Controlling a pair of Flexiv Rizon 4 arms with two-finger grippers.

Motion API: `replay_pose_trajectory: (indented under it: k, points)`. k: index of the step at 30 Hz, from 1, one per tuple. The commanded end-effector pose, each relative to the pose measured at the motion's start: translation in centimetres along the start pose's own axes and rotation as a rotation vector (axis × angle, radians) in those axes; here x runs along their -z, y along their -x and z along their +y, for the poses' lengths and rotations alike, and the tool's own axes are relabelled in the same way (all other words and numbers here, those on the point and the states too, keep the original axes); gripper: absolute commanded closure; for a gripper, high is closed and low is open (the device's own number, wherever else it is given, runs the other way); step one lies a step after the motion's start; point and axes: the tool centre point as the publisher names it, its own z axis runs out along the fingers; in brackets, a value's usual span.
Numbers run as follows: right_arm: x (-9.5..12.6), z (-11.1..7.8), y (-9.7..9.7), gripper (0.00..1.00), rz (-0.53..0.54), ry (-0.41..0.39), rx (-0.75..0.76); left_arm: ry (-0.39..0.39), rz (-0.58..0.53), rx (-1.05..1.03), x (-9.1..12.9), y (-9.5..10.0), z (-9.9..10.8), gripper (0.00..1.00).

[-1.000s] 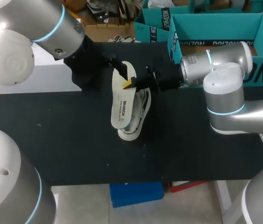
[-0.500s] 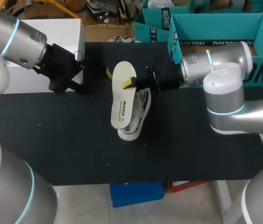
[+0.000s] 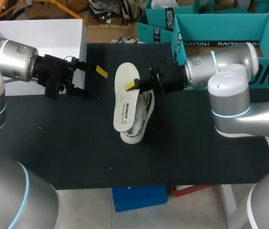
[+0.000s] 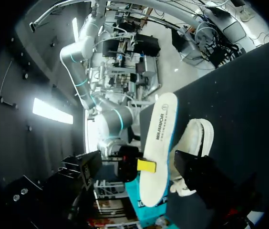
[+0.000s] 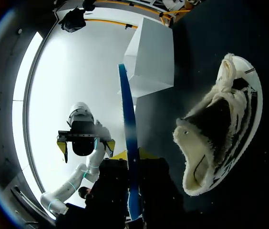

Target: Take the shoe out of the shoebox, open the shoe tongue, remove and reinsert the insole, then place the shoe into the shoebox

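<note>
The right gripper (image 3: 132,86), clamped on the insole (image 3: 124,107), holds it just over the shoe (image 3: 143,117) lying on its side on the table (image 3: 77,143), long axes aligned, while the left gripper (image 3: 92,82) hangs spread, well apart

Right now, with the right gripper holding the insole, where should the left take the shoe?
Probably take the shoe by its near end, which sticks out beyond the insole, coming in low from the left gripper's side. It lies on its side, opening toward the left gripper, and the insole covers its middle from above.
</note>
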Motion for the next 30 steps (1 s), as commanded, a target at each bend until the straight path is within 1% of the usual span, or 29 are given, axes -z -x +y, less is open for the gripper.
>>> replay_pose_trajectory:
  k: [1, 3, 6, 7, 11, 15, 18, 22, 26, 30]
  points:
    - [-0.2, 0.0, 0.1, 1.00, 0.000, 0.003, 0.001, 0.058, -0.039, -0.018, -0.3, -2.1, -0.9, 0.00]
    - [-0.2, 0.0, 0.1, 1.00, 0.000, 0.003, 0.001, 0.103, -0.071, -0.029, -0.1, -3.2, -1.2, 0.00]
    - [-0.2, 0.0, 0.1, 1.00, 0.000, 0.003, 0.001, 0.163, -0.124, -0.035, 0.2, -4.6, -1.1, 0.00]
    - [-0.2, 0.0, 0.1, 1.00, 0.000, 0.003, 0.001, 0.170, -0.168, -0.012, 0.4, -4.9, -1.0, 0.00]
    - [-0.2, 0.0, 0.1, 1.00, 0.000, 0.003, 0.001, 0.216, -0.266, -0.016, 0.5, -5.5, -0.9, 0.00]
    - [-0.2, 0.0, 0.1, 1.00, 0.000, 0.003, 0.001, 0.252, -0.334, -0.041, 0.4, -5.7, -0.6, 0.00]
    - [-0.2, 0.0, 0.1, 1.00, 0.000, 0.003, 0.001, 0.273, -0.357, -0.058, 0.2, -5.3, -0.6, 0.00]
    - [-0.2, 0.0, 0.1, 1.00, 0.000, 0.003, 0.001, 0.272, -0.358, -0.064, -0.3, -5.1, -0.3, 0.00]
    - [-0.2, 0.0, 0.1, 1.00, 0.000, 0.003, 0.001, 0.284, -0.335, -0.060, -1.2, -5.4, 0.5, 0.00]
    - [-0.2, 0.0, 0.1, 1.00, 0.000, 0.003, 0.001, 0.302, -0.346, -0.059, -1.8, -5.3, 1.2, 0.00]
